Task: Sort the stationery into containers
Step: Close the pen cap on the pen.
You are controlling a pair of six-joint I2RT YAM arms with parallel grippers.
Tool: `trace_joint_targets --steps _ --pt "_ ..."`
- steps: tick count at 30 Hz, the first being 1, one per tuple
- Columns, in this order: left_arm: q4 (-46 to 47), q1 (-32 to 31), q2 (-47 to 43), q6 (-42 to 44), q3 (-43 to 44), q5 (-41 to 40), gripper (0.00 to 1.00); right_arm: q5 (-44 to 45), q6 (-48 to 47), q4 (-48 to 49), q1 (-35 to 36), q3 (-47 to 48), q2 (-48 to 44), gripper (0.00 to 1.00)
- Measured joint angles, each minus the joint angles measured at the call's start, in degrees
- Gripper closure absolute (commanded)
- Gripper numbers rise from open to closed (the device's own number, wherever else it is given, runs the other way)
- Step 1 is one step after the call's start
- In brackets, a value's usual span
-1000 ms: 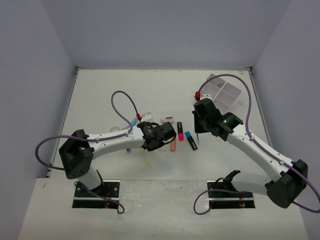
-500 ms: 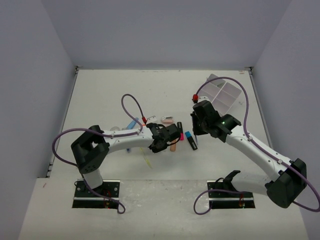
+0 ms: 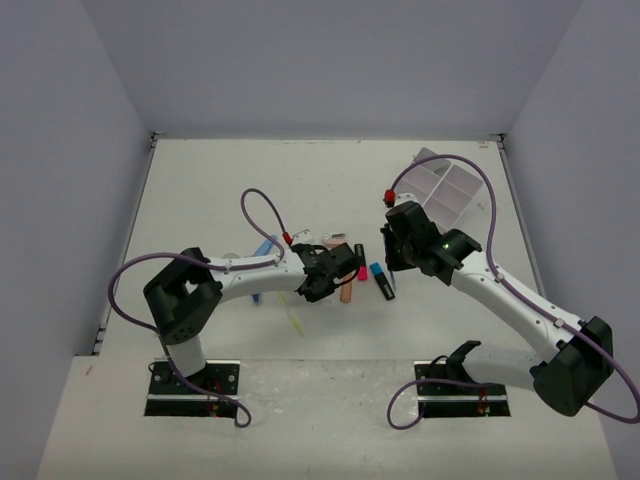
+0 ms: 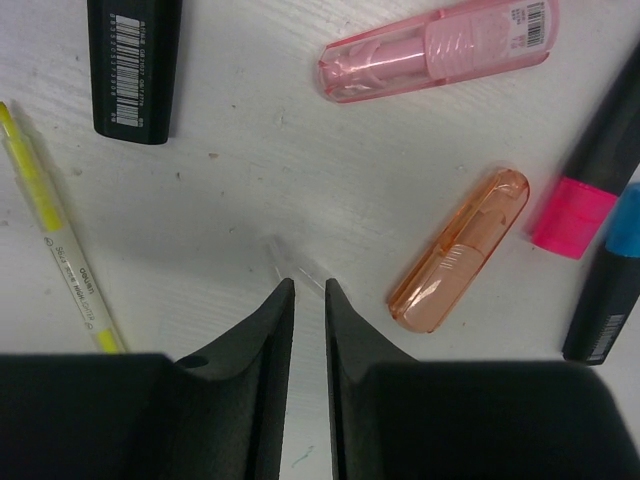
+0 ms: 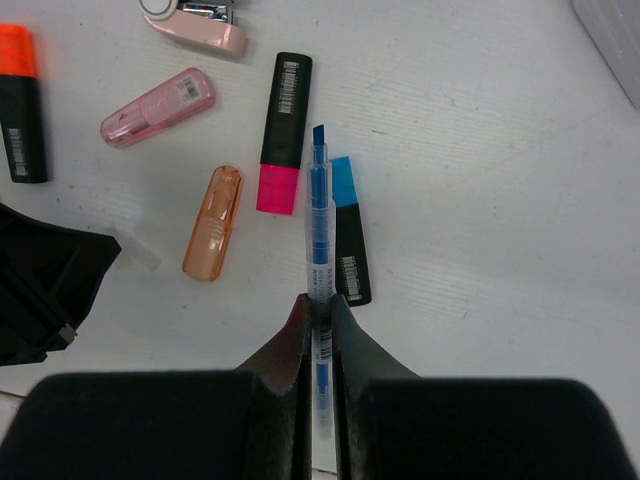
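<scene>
Currently L arm lies low, reaching from its base to mid-table. The left gripper [image 4: 308, 285] points down, fingers nearly together w/ a slim gap. A clear sliver [image 4: 293, 264] sits at the tips; can't tell if it's pinched. R arm bends in from the right. The right gripper [image 5: 318, 300] is clamped on a thin blue pen [image 5: 318, 215]. Pen's long axis runs straight out from the fingers, tip away from the wrist, btwn the pink-cap highlighter [image 5: 282, 130] and blue-cap highlighter [image 5: 347, 235]. White tray [image 3: 445, 185] sits well apart, far right.
</scene>
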Motion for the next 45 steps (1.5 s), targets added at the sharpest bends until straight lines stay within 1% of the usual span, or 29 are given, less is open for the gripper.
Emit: trace_joint_targets --steps 25,28,31,34,35,37,40,42,43,45 --pt "0.08 0.35 2.29 -0.02 -2.4 0.84 0.81 -0.27 -0.19 0.46 0.0 -0.66 0.0 1.0" --pt "0.23 0.35 2.29 -0.02 -2.55 0.83 0.85 -0.59 -0.19 0.47 0.0 -0.66 0.0 1.0" --pt "0.63 0.35 2.15 -0.03 -2.87 0.83 0.93 -1.43 -0.21 0.57 0.0 -0.7 -0.17 1.0" --pt "1.46 0.38 1.17 -0.11 -4.0 0.81 1.0 -4.4 -0.55 2.33 -0.01 -1.75 -1.6 1.0" --pt "1.54 0.42 0.67 -0.1 -4.58 0.76 1.0 -5.87 -0.66 3.0 -0.02 -2.36 -2.45 1.0" --pt "0.89 0.55 -0.96 -0.06 -5.98 -0.23 1.0 -9.07 -0.68 5.25 -0.02 -4.36 -4.92 1.0" --pt "-0.34 0.83 -5.7 2.19 -7.47 -3.29 1.0 -16.42 -0.52 12.14 -0.03 -10.16 -11.23 1.0" --pt "0.65 1.03 -12.22 6.92 -7.96 -6.19 1.0 -22.21 0.82 19.41 0.08 -15.65 -15.92 1.0" --pt "2.12 1.08 -16.88 9.7 -8.03 -7.67 1.0 -24.53 2.1 23.7 0.3 -19.2 -18.55 1.0" --pt "7.24 1.11 -25.99 16.31 -8.63 -9.93 1.0 -27.29 5.24 31.68 1.57 -25.23 -22.69 1.0"
